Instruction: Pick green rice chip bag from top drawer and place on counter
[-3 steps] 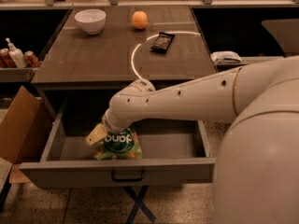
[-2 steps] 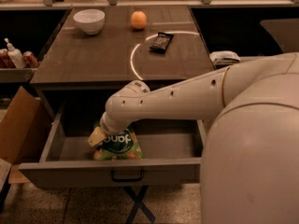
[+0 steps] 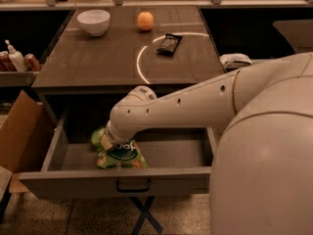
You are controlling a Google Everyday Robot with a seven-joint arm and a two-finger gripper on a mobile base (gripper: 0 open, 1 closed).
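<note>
The top drawer [image 3: 115,181] is pulled open below the counter [image 3: 98,58]. The green rice chip bag [image 3: 122,155] lies inside it, left of centre, with its dark green circle and white lettering facing up. My white arm reaches from the right down into the drawer. My gripper [image 3: 106,142] is at the bag's upper left part, right on it. The wrist hides much of the gripper and the top of the bag.
On the counter stand a white bowl [image 3: 93,21], an orange [image 3: 145,20] and a small black wrapper [image 3: 169,44] by the pale arc. A cardboard box [image 3: 19,131] stands left of the drawer. Bottles and cans [image 3: 17,60] sit on a shelf at far left.
The arm has shifted slightly left and lower over the bag. The bag lies in the same place in the drawer.
</note>
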